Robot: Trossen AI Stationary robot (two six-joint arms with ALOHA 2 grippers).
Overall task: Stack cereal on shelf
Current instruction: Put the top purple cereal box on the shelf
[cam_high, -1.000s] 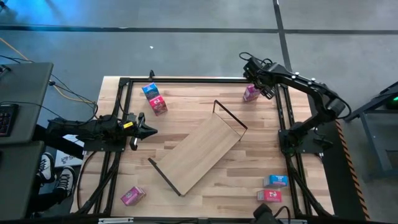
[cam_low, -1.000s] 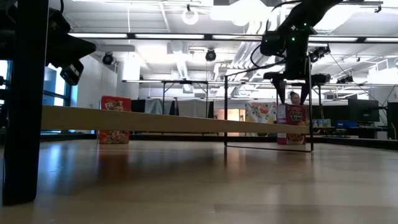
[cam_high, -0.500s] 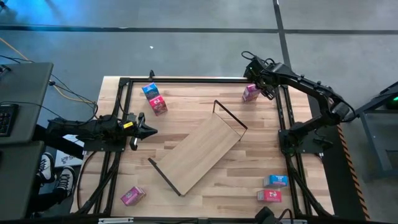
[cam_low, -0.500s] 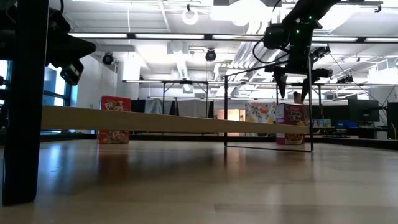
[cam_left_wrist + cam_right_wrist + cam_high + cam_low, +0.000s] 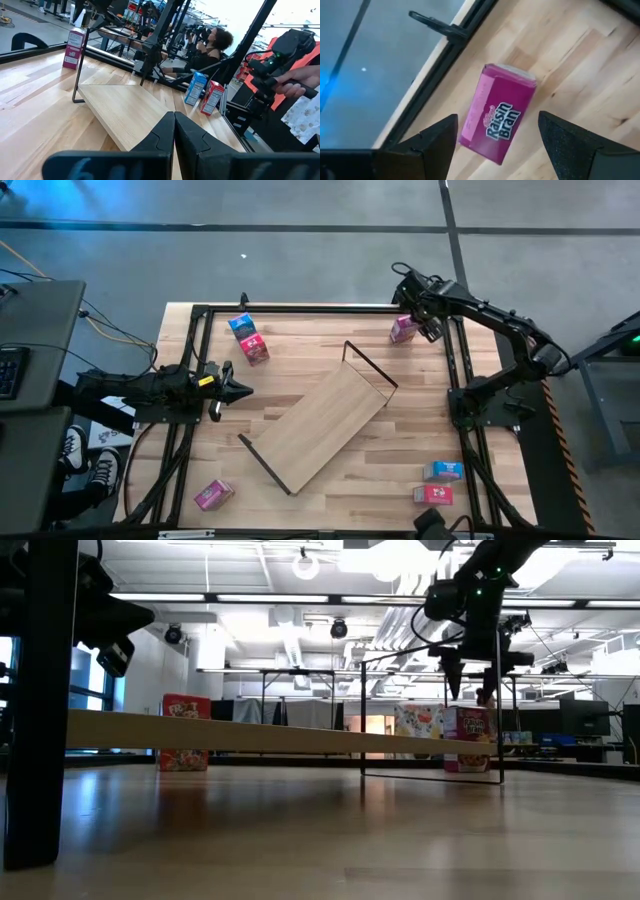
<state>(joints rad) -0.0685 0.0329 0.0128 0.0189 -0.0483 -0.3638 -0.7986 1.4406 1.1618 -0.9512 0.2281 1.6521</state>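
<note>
Hovering right over the pink Raisin Bran box [image 5: 500, 119], the right claw [image 5: 415, 308] has its fingers spread wide either side, gripping nothing. That box stands upright on the surface [image 5: 420, 410] at the far right corner, beside the black frame rail. Further off, the shelf [image 5: 325, 427] lies diagonally mid-surface, bare. Over at the left edge, the left claw [image 5: 238, 389] waits, fingers pressed together, empty.

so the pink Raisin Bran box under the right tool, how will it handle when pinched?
Pink Raisin Bran box looks like thin cardboard, so probably light and crushable under a hard squeeze. It stands upright, tall on a small base, so a nudge may tip it. The right tool is open and straddles it.
</note>
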